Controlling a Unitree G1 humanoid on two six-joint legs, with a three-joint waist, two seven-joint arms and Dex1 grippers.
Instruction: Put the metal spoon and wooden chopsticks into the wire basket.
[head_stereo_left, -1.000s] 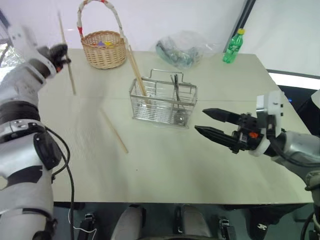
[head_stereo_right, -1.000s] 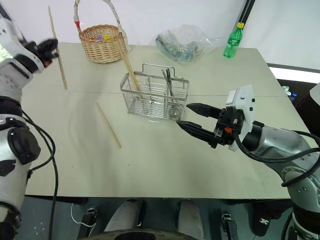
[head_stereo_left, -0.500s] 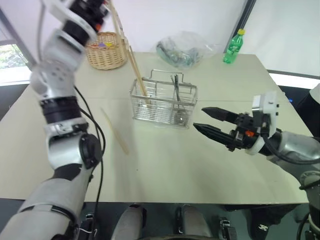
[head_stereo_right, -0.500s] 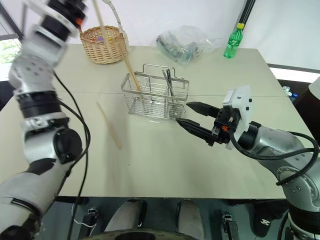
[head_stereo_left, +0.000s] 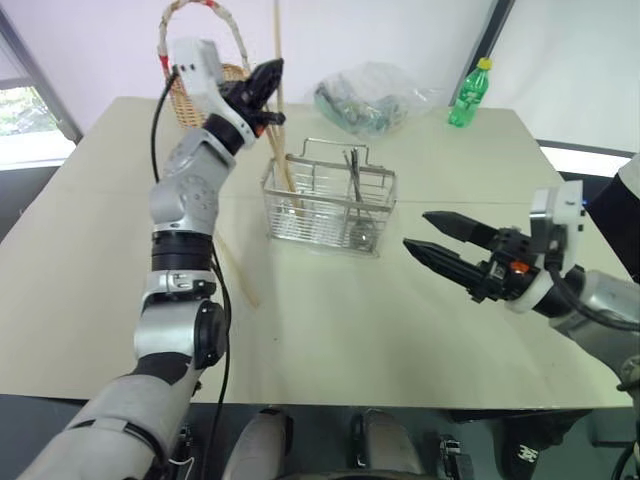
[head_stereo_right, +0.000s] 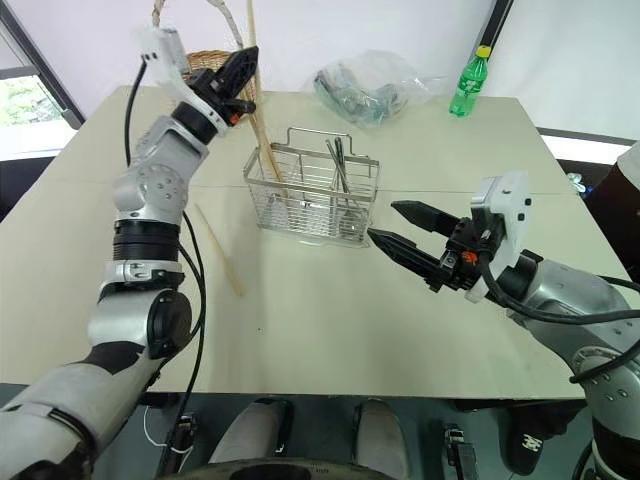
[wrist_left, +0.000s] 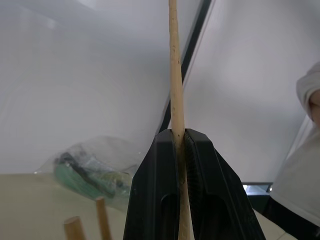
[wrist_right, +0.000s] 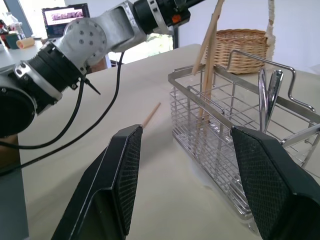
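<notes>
The wire basket (head_stereo_left: 330, 205) stands mid-table. Two of the wooden chopsticks (head_stereo_left: 283, 160) lean in its left compartment. The metal spoon (head_stereo_left: 350, 172) stands in the middle compartment, handle up, among slim metal handles. My left gripper (head_stereo_left: 266, 84) is raised just above the basket's left end, shut on an upright chopstick (wrist_left: 176, 100) that rises past the fingers. Another chopstick (head_stereo_left: 232, 265) lies flat on the table left of the basket. My right gripper (head_stereo_left: 415, 229) hovers right of the basket, open and holding nothing, pointing at it (wrist_right: 220, 125).
A round wicker basket (head_stereo_left: 205, 85) sits at the back left, behind my left arm. A clear plastic bag (head_stereo_left: 370, 95) and a green bottle (head_stereo_left: 467, 92) stand at the back. A person's white sleeve (head_stereo_left: 630, 190) shows at the right edge.
My left arm has swung right with the chopstick, from the table's far left to above the wire basket's left end. The right gripper has stayed put and open.
</notes>
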